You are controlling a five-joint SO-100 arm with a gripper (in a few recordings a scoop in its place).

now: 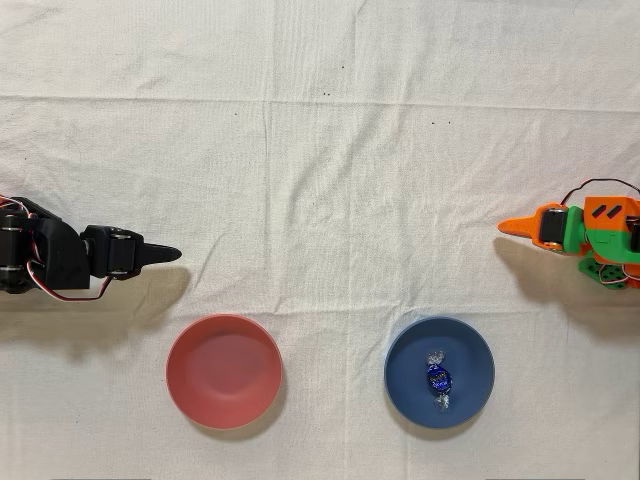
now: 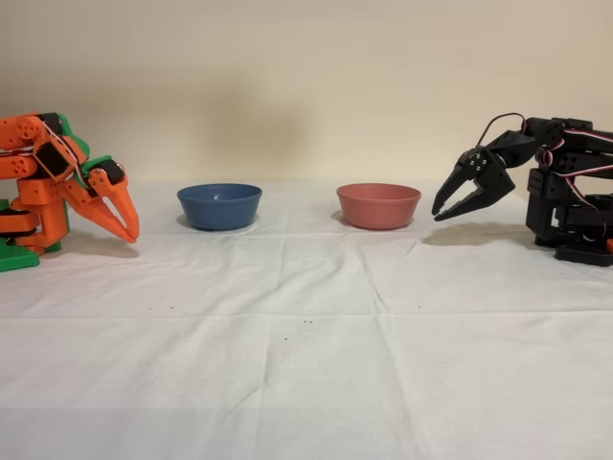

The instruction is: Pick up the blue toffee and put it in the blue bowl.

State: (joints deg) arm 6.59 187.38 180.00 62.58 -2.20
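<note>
The blue toffee point(image 1: 439, 378) lies inside the blue bowl point(image 1: 404, 372), a little right of its middle, in the overhead view. From the side the blue bowl point(image 2: 219, 206) hides the sweet behind its wall. My orange gripper point(image 1: 512, 227) is folded back at the right edge of the overhead view, well above and to the right of the bowl. In the fixed view the gripper point(image 2: 129, 234) hangs at the left, tips pointing down at the cloth, jaws together with nothing between them.
A pinkish-red bowl point(image 1: 223, 370) stands to the left of the blue one in the overhead view, and it holds nothing; in the fixed view it point(image 2: 378, 205) is on the right. The idle black arm point(image 1: 60, 260) rests at the left edge. A wrinkled white cloth point(image 1: 320, 150) covers the table.
</note>
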